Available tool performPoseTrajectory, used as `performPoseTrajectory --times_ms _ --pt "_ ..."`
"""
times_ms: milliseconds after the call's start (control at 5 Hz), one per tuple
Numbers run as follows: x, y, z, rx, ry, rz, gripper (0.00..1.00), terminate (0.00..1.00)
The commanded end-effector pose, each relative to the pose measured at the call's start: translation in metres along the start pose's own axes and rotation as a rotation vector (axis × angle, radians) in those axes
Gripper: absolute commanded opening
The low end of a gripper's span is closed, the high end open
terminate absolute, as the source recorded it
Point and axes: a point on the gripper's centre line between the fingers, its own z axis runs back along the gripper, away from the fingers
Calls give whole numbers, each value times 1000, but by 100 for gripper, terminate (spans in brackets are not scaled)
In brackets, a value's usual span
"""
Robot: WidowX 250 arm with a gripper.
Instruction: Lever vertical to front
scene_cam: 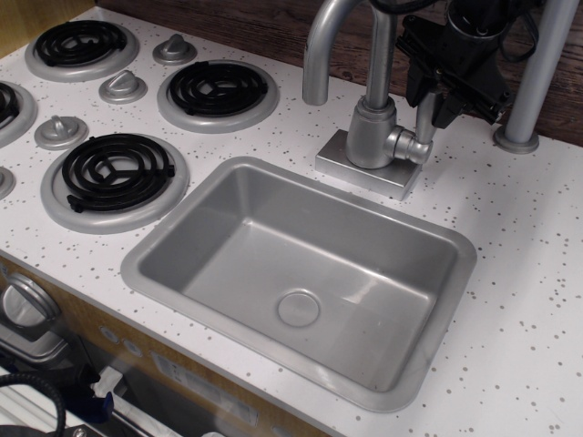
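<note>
While my end effector (pixel 435 91) sits around the upright lever (pixel 424 116), grip unclear, I must next pull it forward.

The countertop (pixel 537 273) is white with dark speckles. The sink (pixel 228 264), the curved faucet spout (pixel 319 55), the lever (pixel 424 116) and the pole (pixel 539 64) are matte silver-grey. The burner coils (pixel 117 168) are black on silver rings, with grey knobs (pixel 123 86) between them. The gripper (pixel 435 91) is black. The back wall (pixel 264 36) is dark brown wood grain.
</note>
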Motion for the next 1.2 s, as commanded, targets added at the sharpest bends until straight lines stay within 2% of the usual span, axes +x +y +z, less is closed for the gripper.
performPoseTrajectory --times_ms 0,200,400,800,1000 --pt "-13 2 19 16 -9 64 0 0" --pt "-21 1 15 -13 44 94 0 0" --pt "-28 3 -1 -75 67 121 0 0" --pt "-37 2 -14 -128 101 157 0 0" --pt "-37 2 -17 -137 91 157 0 0"
